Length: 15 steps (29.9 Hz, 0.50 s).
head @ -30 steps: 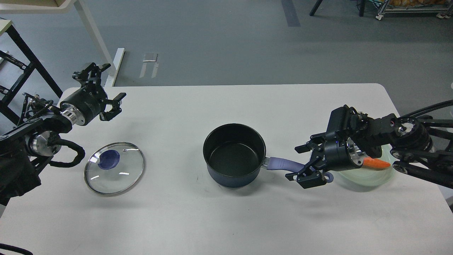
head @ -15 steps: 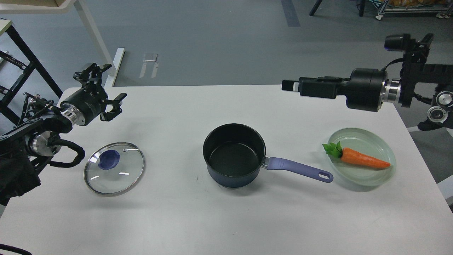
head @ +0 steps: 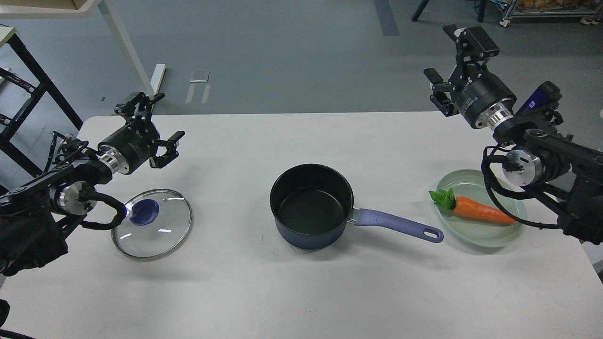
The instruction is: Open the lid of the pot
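Observation:
A dark blue pot (head: 312,205) with a purple handle (head: 398,224) stands uncovered at the table's middle. Its glass lid (head: 152,223) with a blue knob (head: 144,212) lies flat on the table to the left, apart from the pot. My left gripper (head: 158,122) is open and empty, above and behind the lid. My right gripper (head: 453,59) is open and empty, raised over the table's far right edge.
A clear green plate (head: 490,235) with an orange carrot (head: 476,210) sits at the right, just past the handle's end. The white table (head: 301,287) has free room in front. A white table leg and a black frame stand at the back left.
My right arm swung up from the pot handle to the far right and now points about level, toward the back left. My left gripper shifted a little right and forward. Pot and lid have not moved.

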Tool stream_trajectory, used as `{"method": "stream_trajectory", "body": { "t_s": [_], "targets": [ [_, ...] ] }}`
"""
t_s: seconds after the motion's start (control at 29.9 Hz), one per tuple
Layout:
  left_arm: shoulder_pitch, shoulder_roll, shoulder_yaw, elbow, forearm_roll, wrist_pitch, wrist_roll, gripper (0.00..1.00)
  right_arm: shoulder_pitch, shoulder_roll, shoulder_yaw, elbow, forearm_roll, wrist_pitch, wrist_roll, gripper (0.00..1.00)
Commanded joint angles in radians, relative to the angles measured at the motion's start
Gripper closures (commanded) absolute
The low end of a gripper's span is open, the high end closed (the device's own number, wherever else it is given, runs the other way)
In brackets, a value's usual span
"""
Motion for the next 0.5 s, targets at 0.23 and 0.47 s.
{"method": "stream_trajectory", "body": {
  "t_s": [0.23, 0.47],
  "targets": [
    [0.024, -0.012, -0.032, 0.006, 0.003, 0.000, -0.014, 0.01, -0.108, 0.136, 0.072, -0.069, 0.003, 0.016, 0.000, 0.02],
    [0.020, 0.010, -0.052, 0.009, 0.010, 0.000, -0.054, 0.01, -0.146, 0.136, 0.070, -0.043, 0.003, 0.018, 0.000, 0.00]
  ]
}}
